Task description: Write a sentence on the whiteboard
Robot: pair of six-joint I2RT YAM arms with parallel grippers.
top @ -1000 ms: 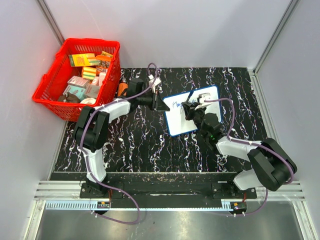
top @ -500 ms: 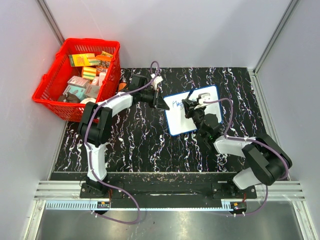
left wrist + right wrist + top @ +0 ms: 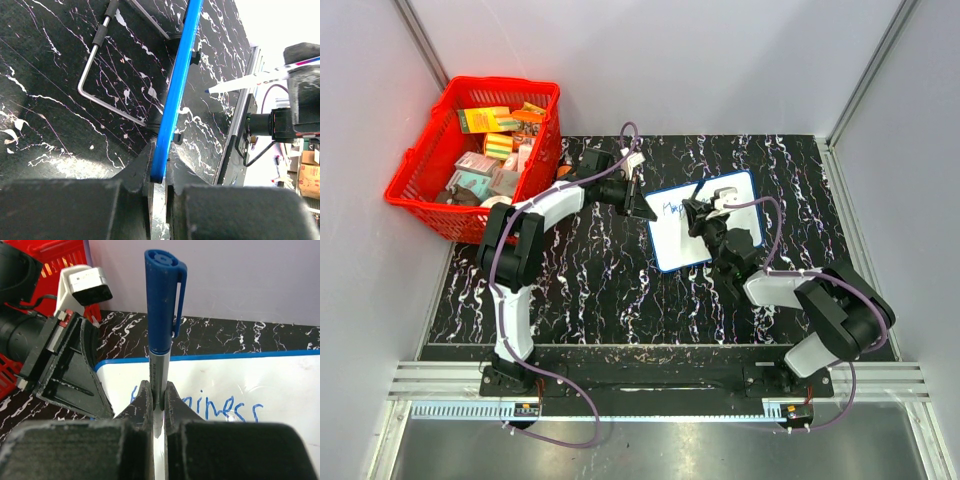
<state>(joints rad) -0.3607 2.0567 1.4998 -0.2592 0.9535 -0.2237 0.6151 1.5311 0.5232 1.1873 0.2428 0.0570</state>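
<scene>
Right gripper [image 3: 157,390] of mine is clamped on the grey barrel of the marker [image 3: 161,300], which stands straight up between my fingers with its blue cap on the end away from the board. Its writing tip sits under my fingers, hidden from my own camera. From the other wrist I see the tip close to the board, but I cannot tell whether it touches.

The whiteboard [image 3: 265,375] lies directly beneath and ahead of this gripper. The sentence [image 3: 231,411] is only partly there: blue letters run out to the right of the marker, reading "iness", and a stroke shows just to its left, so I judge the first word is about done.

Left gripper [image 3: 159,160], off to the left of my right one, is pinched shut on the board's blue rim at its left edge. A bent metal rod [image 3: 95,75] shows beyond those fingers.

I take the step in hand to be the writing itself, early on, with one word down and more to come. The white surface nearer to me than that word looks bare in the overhead view. The next move, as I judge it, calls for lifting the tip clear, bringing it back toward me and leftward to open a second line, then setting it down lightly. My left grip needs to hold the rim firm so the board does not slide under the stroke.
</scene>
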